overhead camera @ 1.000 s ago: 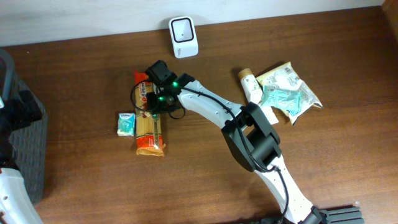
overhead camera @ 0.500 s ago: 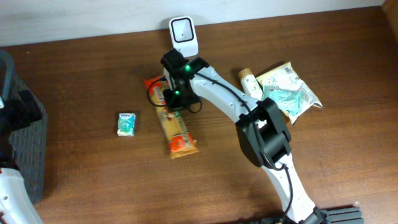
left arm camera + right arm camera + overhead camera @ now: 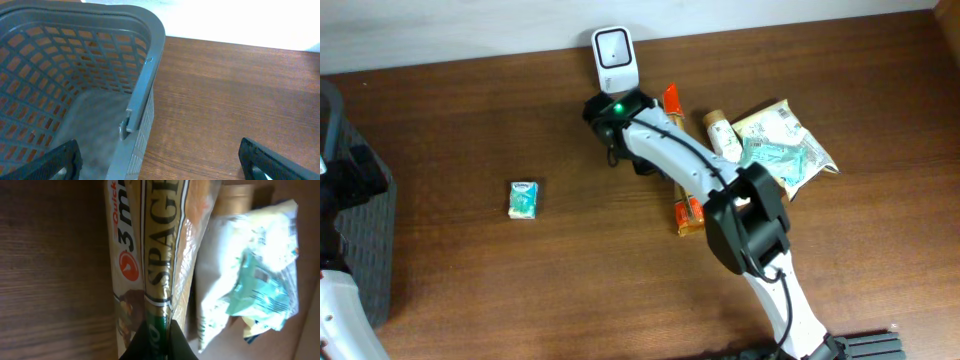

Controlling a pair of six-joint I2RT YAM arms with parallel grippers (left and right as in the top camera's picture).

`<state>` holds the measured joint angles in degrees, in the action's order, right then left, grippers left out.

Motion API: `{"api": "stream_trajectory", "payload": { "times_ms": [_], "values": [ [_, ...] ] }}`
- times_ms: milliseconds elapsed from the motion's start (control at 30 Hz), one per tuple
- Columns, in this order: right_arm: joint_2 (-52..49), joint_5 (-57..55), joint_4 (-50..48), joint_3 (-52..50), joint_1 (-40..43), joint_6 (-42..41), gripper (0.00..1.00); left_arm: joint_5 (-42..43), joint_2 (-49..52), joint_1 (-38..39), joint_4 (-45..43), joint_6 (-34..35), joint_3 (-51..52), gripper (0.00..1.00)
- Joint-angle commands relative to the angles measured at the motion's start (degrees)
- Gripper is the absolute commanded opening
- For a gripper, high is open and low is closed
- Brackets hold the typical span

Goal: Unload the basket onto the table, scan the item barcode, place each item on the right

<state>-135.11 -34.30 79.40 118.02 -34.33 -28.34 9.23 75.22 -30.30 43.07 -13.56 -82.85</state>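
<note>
A long spaghetti packet (image 3: 159,245), orange with a green and gold band, is the item. My right gripper (image 3: 156,339) is shut on its middle, the two dark fingers pinching the band. From overhead the right gripper (image 3: 638,158) sits just below the white barcode scanner (image 3: 615,58). Only the packet's orange ends (image 3: 687,214) show past the arm. My left gripper (image 3: 165,167) hangs open at the far left, over the rim of a grey basket (image 3: 142,95), holding nothing.
A white and teal pouch (image 3: 782,150) and a small tube (image 3: 720,135) lie right of the packet; the pouch (image 3: 252,277) also shows in the right wrist view. A small teal box (image 3: 524,199) sits left of centre. The grey basket (image 3: 365,255) fills the left edge.
The right gripper closed on the spaghetti packet and carried it right and toward the scanner, swinging it from left of the arm to under it. The left arm stayed still.
</note>
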Motion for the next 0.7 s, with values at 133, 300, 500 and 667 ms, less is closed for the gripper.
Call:
{"api": "stream_trajectory", "payload": {
  "times_ms": [133,300,500,667],
  "values": [
    [-4.00,-4.63,-1.27,2.10,-6.97,1.66,0.15,0.17,-0.33,-0.24,-0.26,-0.68,-0.68,0.99],
    [-4.02,18.53,-8.39,2.16,-12.50,16.24,0.33,0.17,-0.33,-0.24,-0.26,-0.68,-0.68,0.99],
    [-0.17,22.34,-4.57,9.46,-9.66,17.11,0.36,0.17,-0.33,-0.24,-0.26,-0.68,-0.68,0.99],
    [1.14,27.23,3.43,20.13,3.63,15.87,0.41,0.17,-0.33,-0.24,-0.26,-0.70,-0.68,0.99]
  ]
}}
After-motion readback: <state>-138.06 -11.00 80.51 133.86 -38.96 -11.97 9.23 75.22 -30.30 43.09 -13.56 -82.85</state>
